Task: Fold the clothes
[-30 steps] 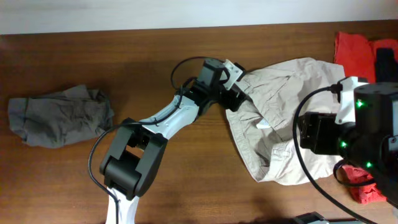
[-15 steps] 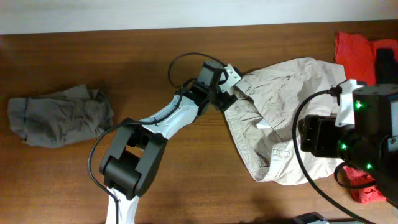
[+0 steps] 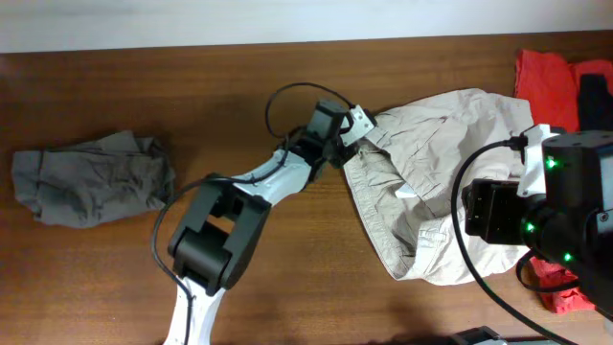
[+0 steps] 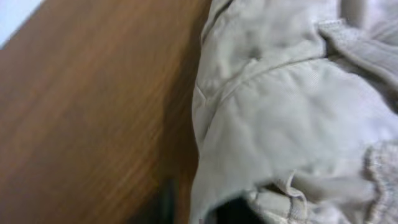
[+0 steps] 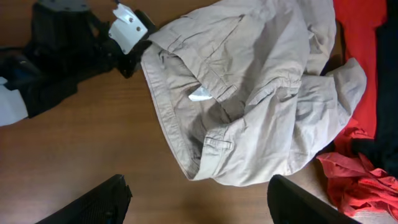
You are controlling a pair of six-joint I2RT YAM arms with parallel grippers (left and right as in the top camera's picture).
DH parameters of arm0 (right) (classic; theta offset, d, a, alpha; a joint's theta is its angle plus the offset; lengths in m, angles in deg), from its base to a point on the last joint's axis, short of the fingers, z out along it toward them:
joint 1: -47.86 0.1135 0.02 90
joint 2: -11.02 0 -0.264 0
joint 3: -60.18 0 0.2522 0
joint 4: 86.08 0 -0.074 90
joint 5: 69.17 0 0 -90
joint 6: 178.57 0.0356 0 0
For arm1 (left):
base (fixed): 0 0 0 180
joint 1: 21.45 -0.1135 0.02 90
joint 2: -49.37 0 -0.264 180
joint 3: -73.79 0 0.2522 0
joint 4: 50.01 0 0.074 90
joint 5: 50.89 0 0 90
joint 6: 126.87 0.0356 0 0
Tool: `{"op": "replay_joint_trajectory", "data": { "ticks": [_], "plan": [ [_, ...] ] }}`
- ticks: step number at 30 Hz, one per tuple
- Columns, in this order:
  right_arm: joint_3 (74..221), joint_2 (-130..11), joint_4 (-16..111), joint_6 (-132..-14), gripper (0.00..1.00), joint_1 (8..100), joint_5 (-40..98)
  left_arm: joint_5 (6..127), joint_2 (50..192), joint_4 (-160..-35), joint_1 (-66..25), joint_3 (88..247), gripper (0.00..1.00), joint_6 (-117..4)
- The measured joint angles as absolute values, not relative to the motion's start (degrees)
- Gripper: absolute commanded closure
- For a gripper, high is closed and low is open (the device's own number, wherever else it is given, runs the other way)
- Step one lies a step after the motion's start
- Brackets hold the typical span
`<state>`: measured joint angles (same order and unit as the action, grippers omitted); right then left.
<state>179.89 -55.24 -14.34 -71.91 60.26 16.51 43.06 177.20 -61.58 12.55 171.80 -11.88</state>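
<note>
In the overhead view the right arm (image 3: 560,206) covers the right side of the beige shorts (image 3: 436,182). A black garment (image 3: 594,91) is cut off by the table's right edge. Red cloth shows at the far right corner (image 3: 546,77) and again at the near right (image 3: 560,287); whether that is one piece or two cannot be told.

The left gripper (image 3: 347,149) sits at the left edge of the shorts. Its own camera sees blurred fabric and bare table, so its jaws and any hold cannot be made out. The right gripper (image 5: 198,186) hangs above the shorts, fingers (image 5: 115,199) spread wide and holding nothing.

The table (image 3: 192,86) is bare wood in the middle and along the near edge. One gray garment (image 3: 91,177) lies crumpled near the left edge, well apart from the one pair of shorts, which lies right of the middle.
</note>
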Motion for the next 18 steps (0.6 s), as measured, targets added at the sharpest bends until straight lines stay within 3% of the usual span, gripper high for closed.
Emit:
{"op": "replay_joint_trajectory", "data": {
  "ticks": [9,11,16,17,18],
  "plan": [
    [179.9,-55.2,-15.7,-71.9,0.24,60.3,16.3,32.4,175.7,-72.6,12.1,179.0,0.99,-11.7],
    [179.9,-55.2,-15.7,-71.8,0.24,60.3,16.3,30.5,173.9,-75.8,10.9,180.6,0.85,-12.3],
    [179.9,-55.2,-15.7,-71.9,0.22,60.3,16.3,27.5,169.3,-81.8,5.8,183.4,0.32,-16.7],
    [179.9,-55.2,-15.7,-71.8,0.22,60.3,16.3,27.0,168.7,-83.6,4.6,183.8,0.28,-18.4],
    [179.9,-55.2,-15.8,-71.9,0.20,60.3,16.3,26.7,168.3,-85.3,3.3,183.9,0.16,-20.4]
  ]
}}
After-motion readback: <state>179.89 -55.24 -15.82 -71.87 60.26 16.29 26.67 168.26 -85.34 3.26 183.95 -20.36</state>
